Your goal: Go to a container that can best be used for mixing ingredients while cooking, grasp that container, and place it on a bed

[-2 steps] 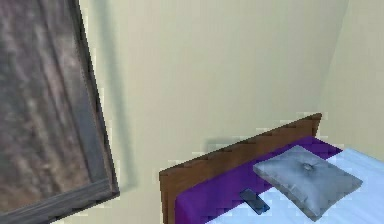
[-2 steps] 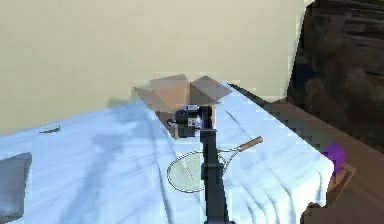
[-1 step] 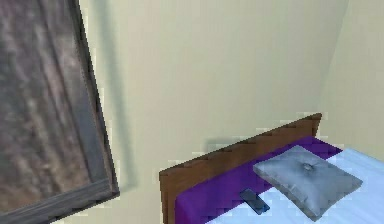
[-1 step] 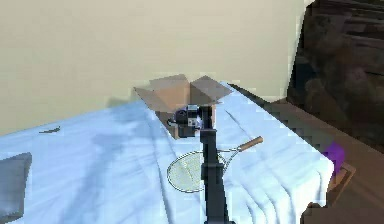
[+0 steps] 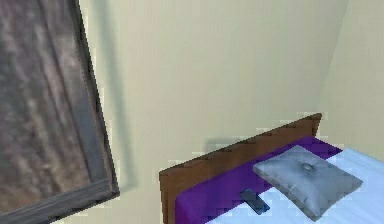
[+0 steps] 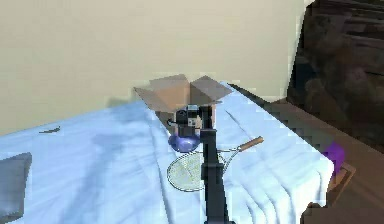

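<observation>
A rounded blue-purple bowl sits at or just under the far end of my gripper, over the bed's pale blue cover. Whether the bowl rests on the cover or hangs clear of it cannot be told, so I cannot tell whether the gripper holds it. The dark arm rises from the arm side view's bottom edge to the gripper. In the forward view the bed has a brown headboard, a purple sheet and a grey pillow.
An open cardboard box stands on the bed just beyond the gripper. A tennis racket lies beside the arm. A grey pillow lies at the left edge. A small dark flat object lies by the pillow. A dark wooden panel leans on the wall.
</observation>
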Robot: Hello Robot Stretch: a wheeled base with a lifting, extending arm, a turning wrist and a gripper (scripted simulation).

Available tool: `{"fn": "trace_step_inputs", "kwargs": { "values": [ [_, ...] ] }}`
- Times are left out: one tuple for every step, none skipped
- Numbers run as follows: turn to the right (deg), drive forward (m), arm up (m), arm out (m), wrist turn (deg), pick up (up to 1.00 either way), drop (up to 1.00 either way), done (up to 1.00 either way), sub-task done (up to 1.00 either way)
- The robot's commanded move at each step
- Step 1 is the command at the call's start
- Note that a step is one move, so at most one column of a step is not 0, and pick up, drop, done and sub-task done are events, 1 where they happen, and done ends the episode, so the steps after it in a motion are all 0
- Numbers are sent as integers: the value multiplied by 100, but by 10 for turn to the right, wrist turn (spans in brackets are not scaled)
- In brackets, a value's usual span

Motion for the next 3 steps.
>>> {"fn": "trace_step_inputs", "kwargs": {
  "values": [
    [0,0,10,0,0,0,0,0,0],
    [0,0,0,-8,0,0,0,0,0],
    [0,0,0,0,0,0,0,100,0]
  ]
}}
